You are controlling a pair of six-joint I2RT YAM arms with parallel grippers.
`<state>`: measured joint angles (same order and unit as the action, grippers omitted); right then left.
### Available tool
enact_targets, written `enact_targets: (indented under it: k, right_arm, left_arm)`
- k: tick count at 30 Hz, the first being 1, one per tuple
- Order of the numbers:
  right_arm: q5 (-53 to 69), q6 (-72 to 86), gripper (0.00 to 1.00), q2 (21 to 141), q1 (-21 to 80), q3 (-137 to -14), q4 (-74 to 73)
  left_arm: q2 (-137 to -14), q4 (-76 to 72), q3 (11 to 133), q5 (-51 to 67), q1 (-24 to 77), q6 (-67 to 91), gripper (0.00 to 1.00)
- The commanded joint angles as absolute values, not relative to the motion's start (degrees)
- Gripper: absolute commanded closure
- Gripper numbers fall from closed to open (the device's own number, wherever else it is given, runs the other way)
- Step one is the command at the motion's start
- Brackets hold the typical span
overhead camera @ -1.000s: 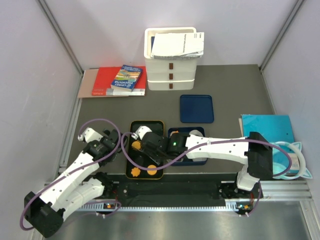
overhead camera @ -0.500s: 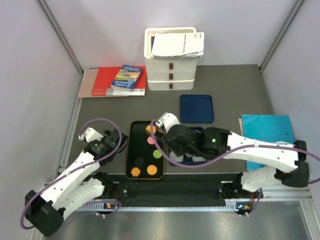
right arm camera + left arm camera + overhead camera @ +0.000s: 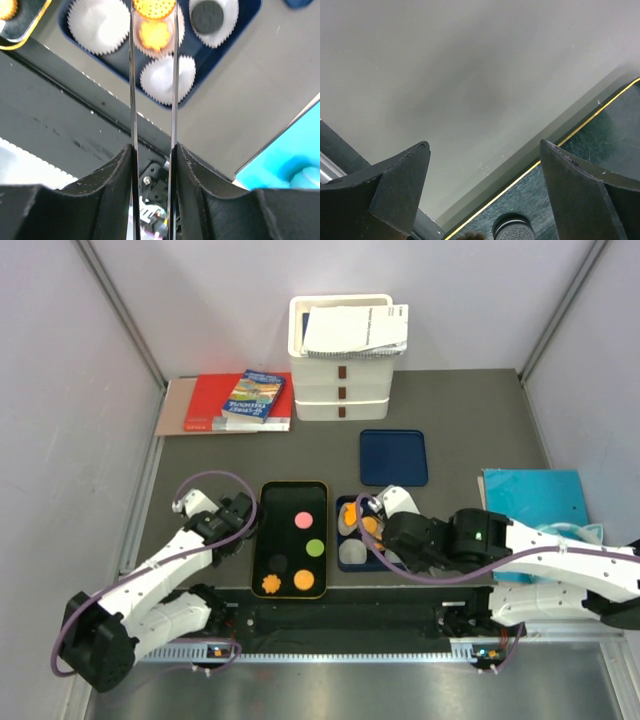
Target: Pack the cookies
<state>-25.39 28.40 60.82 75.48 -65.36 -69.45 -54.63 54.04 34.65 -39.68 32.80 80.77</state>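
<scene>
From above, my right gripper (image 3: 374,521) hangs over the blue box (image 3: 341,562) of paper cups (image 3: 352,551), closed on an orange cookie (image 3: 369,528). Five more cookies (image 3: 303,521) lie on the black tray (image 3: 262,540) beside it. The left gripper (image 3: 243,518) sits at the tray's left rim.

On the left wrist camera, those fingers stand wide apart and hold nothing. The tray's yellow edge and a black cookie (image 3: 512,230) lie below.

On the right wrist camera, the thin fingers pinch the orange cookie directly above a cup (image 3: 150,50) that seems to hold a flower-edged cookie (image 3: 152,35). If I release here, it may stack crooked or bounce out. If I go lower, the fingers could snag the pleats and drag the cup. Two of the paper cups are empty.
</scene>
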Motion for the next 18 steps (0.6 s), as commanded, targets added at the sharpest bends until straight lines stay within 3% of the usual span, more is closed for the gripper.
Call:
enact_targets:
  k: [1, 18]
  right_arm:
    - [-24.5, 32.1, 0.74, 58.2, 76.7, -65.0, -70.2]
    - [-21.1, 33.2, 0.73, 59.8, 80.0, -65.7, -67.6]
  left_arm:
    - [-56.9, 50.6, 35.6, -38.3, 33.0, 79.2, 0.05]
    - [-56.7, 49.5, 34.5, -37.4, 33.0, 78.0, 0.06]
